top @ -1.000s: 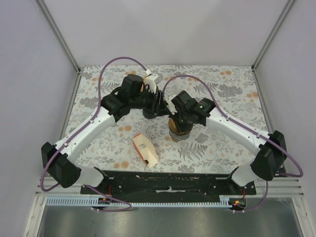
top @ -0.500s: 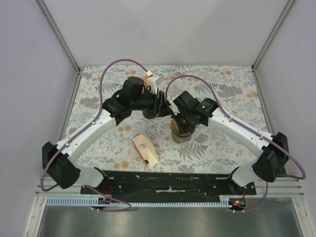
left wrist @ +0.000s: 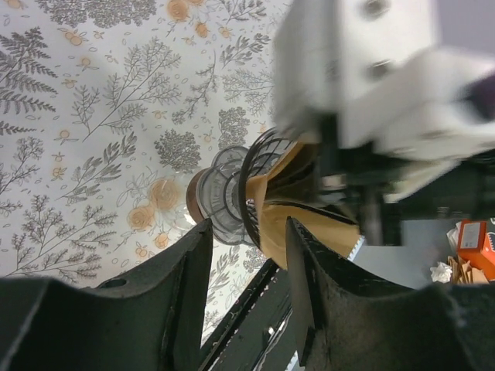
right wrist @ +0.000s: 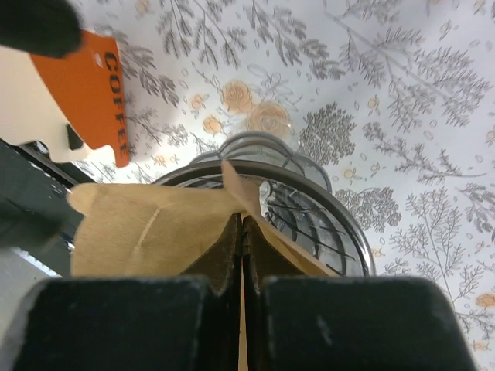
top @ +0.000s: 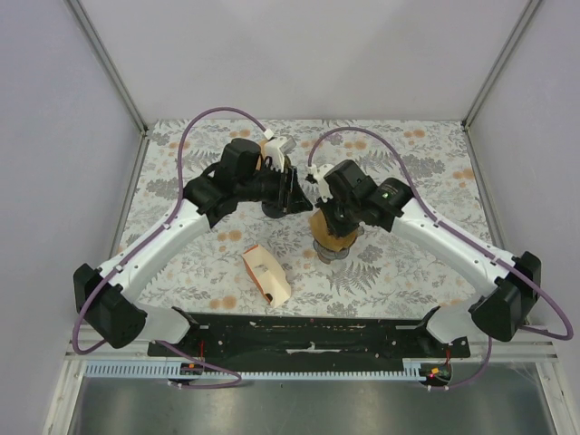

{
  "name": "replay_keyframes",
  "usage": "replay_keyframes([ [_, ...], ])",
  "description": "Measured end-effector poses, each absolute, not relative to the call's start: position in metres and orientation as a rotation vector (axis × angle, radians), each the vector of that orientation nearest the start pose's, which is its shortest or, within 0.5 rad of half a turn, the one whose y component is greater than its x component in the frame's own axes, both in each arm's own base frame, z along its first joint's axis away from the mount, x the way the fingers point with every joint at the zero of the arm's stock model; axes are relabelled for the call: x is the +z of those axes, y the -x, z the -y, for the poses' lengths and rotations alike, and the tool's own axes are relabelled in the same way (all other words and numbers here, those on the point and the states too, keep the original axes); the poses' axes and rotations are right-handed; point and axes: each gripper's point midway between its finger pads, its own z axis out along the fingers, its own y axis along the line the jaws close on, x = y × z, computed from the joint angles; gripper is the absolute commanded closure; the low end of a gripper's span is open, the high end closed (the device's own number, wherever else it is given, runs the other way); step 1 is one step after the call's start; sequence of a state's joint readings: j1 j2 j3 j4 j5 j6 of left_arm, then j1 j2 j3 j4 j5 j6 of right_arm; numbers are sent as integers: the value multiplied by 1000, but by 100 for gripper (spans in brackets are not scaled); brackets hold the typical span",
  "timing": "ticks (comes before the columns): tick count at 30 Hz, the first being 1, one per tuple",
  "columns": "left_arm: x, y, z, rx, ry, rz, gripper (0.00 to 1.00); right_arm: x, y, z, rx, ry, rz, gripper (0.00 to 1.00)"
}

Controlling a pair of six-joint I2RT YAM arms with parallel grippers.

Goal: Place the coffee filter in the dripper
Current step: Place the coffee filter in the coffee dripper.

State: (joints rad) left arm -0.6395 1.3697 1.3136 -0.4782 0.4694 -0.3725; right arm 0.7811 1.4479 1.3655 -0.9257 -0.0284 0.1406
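The coffee filter (right wrist: 147,224) is tan, the dripper (right wrist: 329,224) clear grey, the tablecloth (right wrist: 418,93) white with grey ferns and orange flowers.

The left arm (top: 163,240) is reaching from its base at the near left inward and away, its wrist turned so the left gripper (left wrist: 247,255) is pointing sideways toward the other arm. Its two fingers (left wrist: 189,294) are standing apart with nothing gripped between them. The right arm (top: 444,237) is stretching in from the near right, its wrist bending downward, and the right gripper (right wrist: 242,232) is pinching the coffee filter (right wrist: 155,220) with its jaws pressed fully together.
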Motion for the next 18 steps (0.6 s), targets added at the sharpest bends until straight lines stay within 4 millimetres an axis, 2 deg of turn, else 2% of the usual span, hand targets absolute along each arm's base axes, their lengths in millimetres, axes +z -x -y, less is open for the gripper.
replay_keyframes([
  [6, 265, -256, 301, -1052, -578, -2189, 49, 224, -237, -250, 436, 797, -2359, 97],
  [8, 265, -256, 301, -1050, -578, -2193, 49, 232, -237, -249, 448, 788, -2333, 97],
  [18, 262, -257, 297, -1033, -577, -2203, 48, 233, -236, -249, 449, 803, -2327, 94],
])
